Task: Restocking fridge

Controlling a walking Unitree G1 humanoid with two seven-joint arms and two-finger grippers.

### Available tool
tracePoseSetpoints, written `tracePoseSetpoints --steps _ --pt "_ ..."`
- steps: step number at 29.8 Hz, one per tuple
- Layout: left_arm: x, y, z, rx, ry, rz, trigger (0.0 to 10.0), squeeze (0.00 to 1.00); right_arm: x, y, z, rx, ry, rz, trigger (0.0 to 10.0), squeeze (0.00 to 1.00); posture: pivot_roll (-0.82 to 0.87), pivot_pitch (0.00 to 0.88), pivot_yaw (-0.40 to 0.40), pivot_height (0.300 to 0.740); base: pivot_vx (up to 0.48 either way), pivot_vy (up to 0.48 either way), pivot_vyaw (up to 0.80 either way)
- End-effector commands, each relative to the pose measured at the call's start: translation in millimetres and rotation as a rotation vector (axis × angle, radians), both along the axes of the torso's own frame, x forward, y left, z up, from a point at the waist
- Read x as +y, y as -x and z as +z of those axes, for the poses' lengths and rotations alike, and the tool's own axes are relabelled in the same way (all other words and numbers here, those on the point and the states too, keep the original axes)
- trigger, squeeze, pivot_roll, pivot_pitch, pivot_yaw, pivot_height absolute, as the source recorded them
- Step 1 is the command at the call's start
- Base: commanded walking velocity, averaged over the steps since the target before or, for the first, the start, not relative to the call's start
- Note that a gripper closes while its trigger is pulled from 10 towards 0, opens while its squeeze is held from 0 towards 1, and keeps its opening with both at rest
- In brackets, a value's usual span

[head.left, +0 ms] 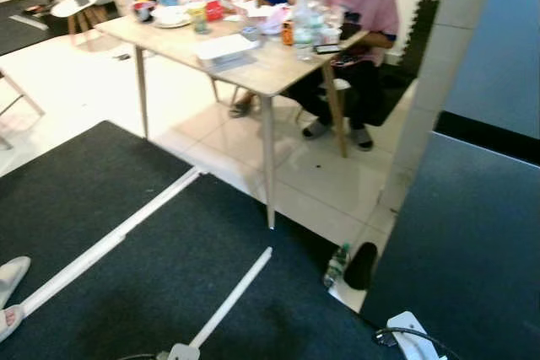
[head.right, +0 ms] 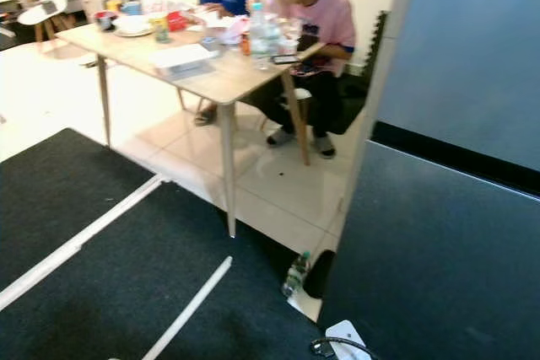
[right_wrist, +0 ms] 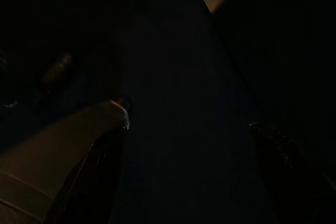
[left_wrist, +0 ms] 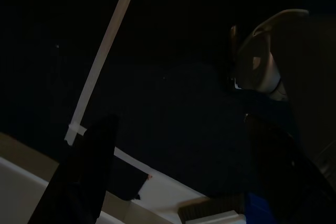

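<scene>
Starting at the left: left gripper [left_wrist: 178,182] moving over the dark mat [head.left: 169,276], fingers spread wide with nothing between them, probably because nothing has been picked up yet. Seen beneath it in the left wrist view, a white tape line [left_wrist: 105,51] running across the mat. On the mat by the white tape line, pale slippers.

Further in, on the pale tiles beyond the mat's far edge, a wooden table [head.left: 270,73] crowded with cups, a bowl and a flat white box near its front edge. Near the right-hand corner, a clear water bottle [head.left: 302,27] standing upright, most likely in use by the two people seated [head.left: 354,14] along the far side, not set out as stock.

Right of the table's front leg, a small bottle [head.left: 336,265] with a green cap, lying on the tiles just off the mat's corner and just beside the fridge [head.left: 472,233]. Placed there, at a guess, to wait for loading. Next to it, a dark rounded thing, too blurred to name.

At the right, the fridge itself, dark blue, both doors apparently shut; must be opened before anything goes in.

Last, right gripper [right_wrist: 189,182], low in deep shade, fingers likewise apart and holding nothing.
</scene>
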State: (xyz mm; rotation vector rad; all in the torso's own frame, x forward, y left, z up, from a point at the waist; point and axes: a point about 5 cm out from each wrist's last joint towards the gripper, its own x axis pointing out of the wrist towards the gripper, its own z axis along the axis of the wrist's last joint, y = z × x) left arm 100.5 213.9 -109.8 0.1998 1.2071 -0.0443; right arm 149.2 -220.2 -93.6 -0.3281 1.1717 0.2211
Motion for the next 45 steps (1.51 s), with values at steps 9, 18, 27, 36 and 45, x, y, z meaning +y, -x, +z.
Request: tracePoseSetpoints --steps 9,18,27,36,45 --pt "0.3 5.5 -1.1 0.013 0.006 -0.018 10.0 0.00 10.1 -4.6 -0.2 -0.019 -0.016 0.012 10.0 0.00 -0.01 0.000 0.039 0.740 0.000 0.000 0.80" --pt "-0.9 4.5 -1.1 0.013 0.013 -0.021 10.0 0.00 7.1 2.8 -2.7 -0.010 0.014 -0.011 10.0 0.00 0.00 0.000 0.042 0.740 0.000 0.000 0.27" --pt "-5.0 2.6 -1.6 0.027 0.023 -0.034 10.0 0.00 6.9 3.9 -3.1 -0.009 0.012 -0.015 10.0 0.00 0.00 0.000 0.040 0.740 0.000 -0.369 0.00" --pt "-3.6 -0.3 -0.7 0.014 0.009 -0.025 10.0 0.00 7.6 4.4 -3.4 -0.010 0.008 -0.015 10.0 0.00 -0.01 0.000 0.051 0.740 0.000 0.000 0.00" --pt "-0.7 -0.5 0.0 0.008 0.001 -0.035 10.0 0.00 11.6 5.0 -4.3 -0.008 0.003 -0.014 10.0 0.00 0.00 0.000 0.061 0.740 0.000 0.000 0.00"
